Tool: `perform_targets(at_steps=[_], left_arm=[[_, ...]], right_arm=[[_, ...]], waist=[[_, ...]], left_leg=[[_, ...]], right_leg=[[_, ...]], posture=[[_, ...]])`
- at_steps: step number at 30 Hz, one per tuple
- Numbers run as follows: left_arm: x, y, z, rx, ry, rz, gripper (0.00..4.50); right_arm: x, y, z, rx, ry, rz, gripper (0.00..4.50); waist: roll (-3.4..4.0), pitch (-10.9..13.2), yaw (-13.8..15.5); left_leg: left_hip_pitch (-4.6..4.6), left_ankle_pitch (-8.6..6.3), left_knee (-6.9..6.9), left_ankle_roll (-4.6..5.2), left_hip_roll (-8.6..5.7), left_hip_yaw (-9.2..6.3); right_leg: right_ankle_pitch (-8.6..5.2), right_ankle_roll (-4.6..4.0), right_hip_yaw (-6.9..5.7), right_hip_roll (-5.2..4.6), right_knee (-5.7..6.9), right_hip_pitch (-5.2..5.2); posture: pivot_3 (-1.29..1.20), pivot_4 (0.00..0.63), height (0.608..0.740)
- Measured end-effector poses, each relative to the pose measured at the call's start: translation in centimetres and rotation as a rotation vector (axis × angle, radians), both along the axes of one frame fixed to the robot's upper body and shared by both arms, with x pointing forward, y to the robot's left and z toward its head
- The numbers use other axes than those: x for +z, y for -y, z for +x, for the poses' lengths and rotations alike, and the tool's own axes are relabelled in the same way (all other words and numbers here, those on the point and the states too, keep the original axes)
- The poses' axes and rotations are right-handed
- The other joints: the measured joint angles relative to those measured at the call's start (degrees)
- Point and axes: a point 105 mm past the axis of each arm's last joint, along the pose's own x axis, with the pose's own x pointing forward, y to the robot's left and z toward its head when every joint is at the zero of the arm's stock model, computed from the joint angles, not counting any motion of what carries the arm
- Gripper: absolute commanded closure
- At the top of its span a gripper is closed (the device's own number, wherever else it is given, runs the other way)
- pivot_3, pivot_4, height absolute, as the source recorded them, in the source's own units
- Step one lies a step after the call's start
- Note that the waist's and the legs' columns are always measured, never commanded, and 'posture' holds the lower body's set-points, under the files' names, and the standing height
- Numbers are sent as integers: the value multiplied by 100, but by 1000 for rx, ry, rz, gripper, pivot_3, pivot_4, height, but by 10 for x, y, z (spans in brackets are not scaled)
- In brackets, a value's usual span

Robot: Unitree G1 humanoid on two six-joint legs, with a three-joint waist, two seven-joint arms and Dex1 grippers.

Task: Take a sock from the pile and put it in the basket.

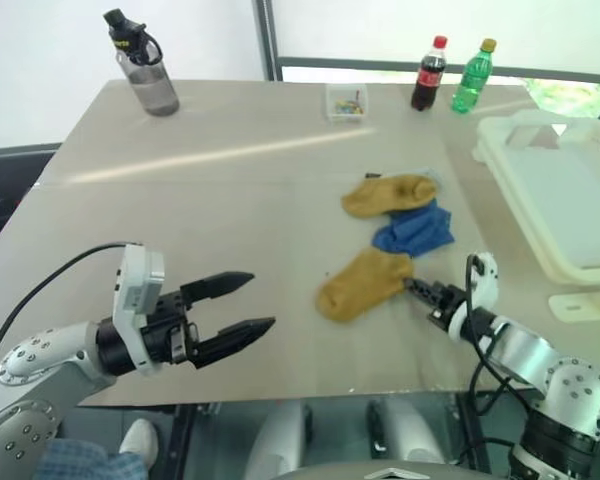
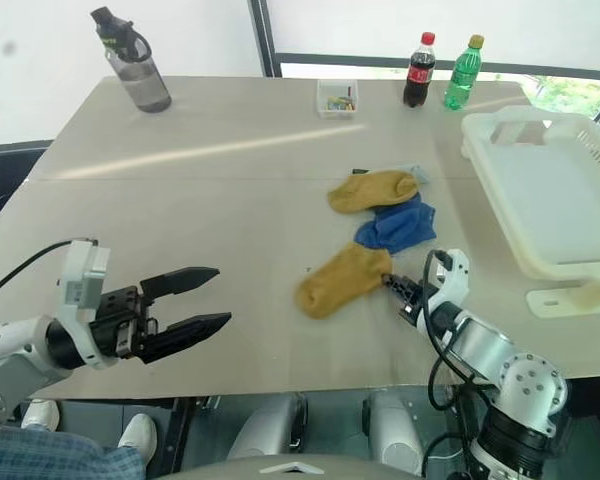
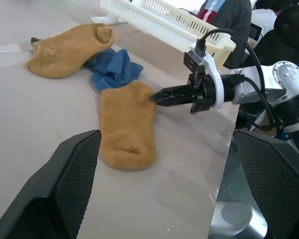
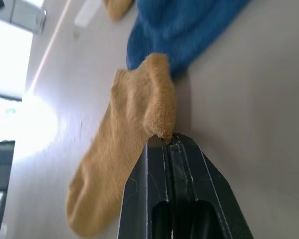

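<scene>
The pile lies right of the table's middle: a mustard sock [image 1: 388,194], a blue sock [image 1: 415,228] and a second mustard sock [image 1: 365,283] nearest me. My right gripper [image 1: 412,285] is shut, with its tips pinching the cuff edge of that near mustard sock [image 4: 129,149], which still lies flat on the table. The left gripper [image 1: 260,301] hovers open at the front left, well apart from the socks, with nothing between its fingers [image 3: 65,189]. The cream-white basket [image 1: 520,215] stands at the right edge of the table.
Along the far side of the table stand a grey water bottle [image 1: 145,70], a small clear box [image 1: 347,102], a cola bottle [image 1: 428,75] and a green bottle [image 1: 472,77]. The table's front edge runs just below both grippers.
</scene>
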Motion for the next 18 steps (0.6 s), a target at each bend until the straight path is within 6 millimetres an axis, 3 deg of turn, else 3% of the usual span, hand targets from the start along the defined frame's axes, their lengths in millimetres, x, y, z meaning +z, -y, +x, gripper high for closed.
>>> perform_targets(at_steps=[10,18], left_arm=[[-2,-1,0,-2,-11,1,0],[-3,0,0,-18,-18,-6,0]], right_arm=[[-7,-3,-33,10,-65,-5,4406],[-9,-3,-42,-5,-94,2,4406]], waist=[[-12,-8,56],[-11,-7,60]], left_leg=[[-5,0,-9,0,5,0],[-10,0,-10,0,6,0]], right_leg=[[-1,1,-4,0,-26,2],[-1,1,-5,-1,-37,2]], posture=[[0,150,740],[0,150,740]])
